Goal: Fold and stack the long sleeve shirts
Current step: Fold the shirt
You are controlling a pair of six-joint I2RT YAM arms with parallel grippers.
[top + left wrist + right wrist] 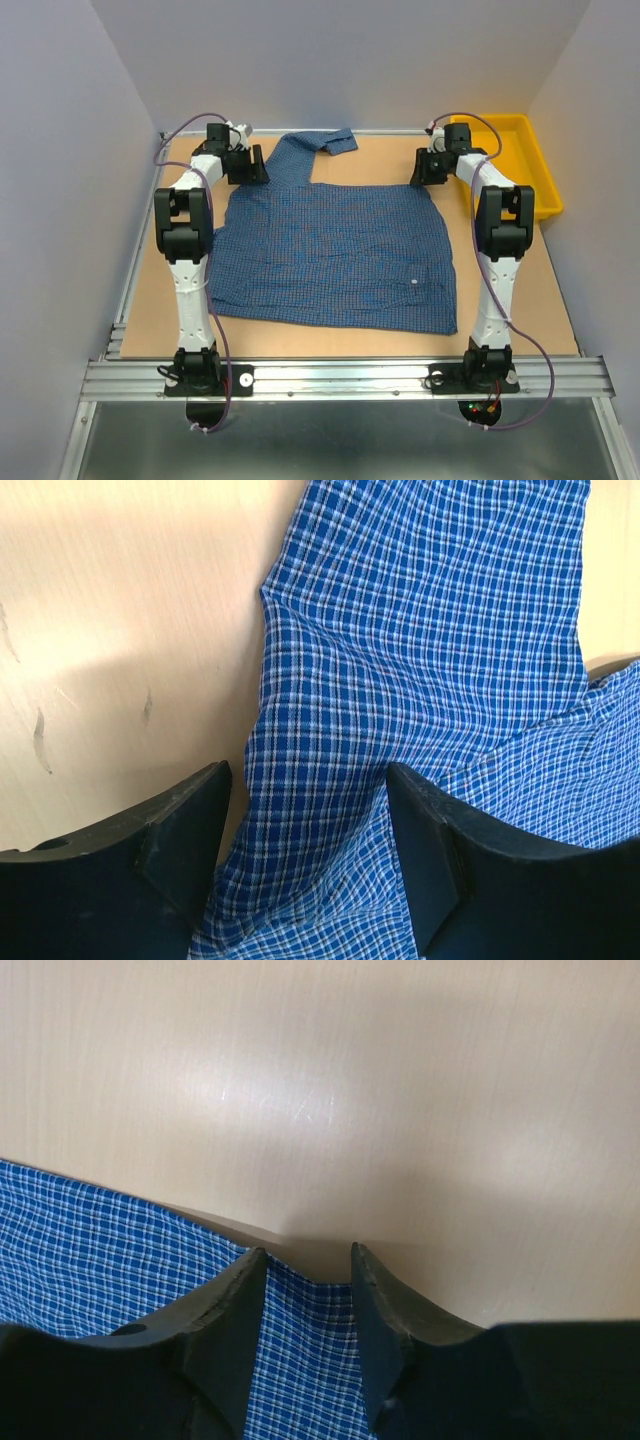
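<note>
The blue check long sleeve shirt (335, 250) lies spread flat on the table, one sleeve (320, 143) reaching toward the far edge. My left gripper (248, 172) is down at the shirt's far left corner by that sleeve. Its jaws stand wide apart with wrinkled cloth (330, 680) between the fingers, left gripper (307, 780). My right gripper (428, 172) is down at the far right corner. In the right wrist view the right gripper (308, 1255) is open more narrowly, straddling the cloth's edge (100, 1250).
A yellow bin (535, 160) stands at the far right beside the right arm. Bare wooden table (500, 300) shows right of the shirt and along its near edge. Grey walls close in both sides and the back.
</note>
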